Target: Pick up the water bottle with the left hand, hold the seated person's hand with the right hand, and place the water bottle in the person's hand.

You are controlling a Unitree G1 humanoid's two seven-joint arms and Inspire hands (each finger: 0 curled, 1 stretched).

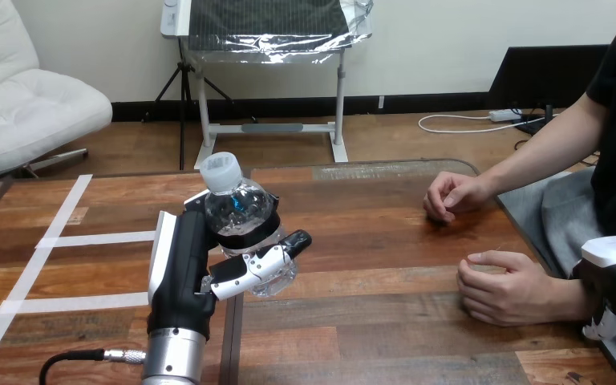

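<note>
Water bottle [241, 212]: upright over the table's [369, 321] middle, a bit toward the left edge, white cap [220, 171] on top.
Left hand [249, 269]: curled tight around the bottle's lower part.
Right hand [613, 277]: at the table's right edge, beside the person's near hand [505, 285]; open or closed, cannot tell.
Person's far hand [453, 196]: resting on the table, toward the far right corner.

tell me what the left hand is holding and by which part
The left hand holds the water bottle, fingers curled round its lower body, cap end up and free.
</note>
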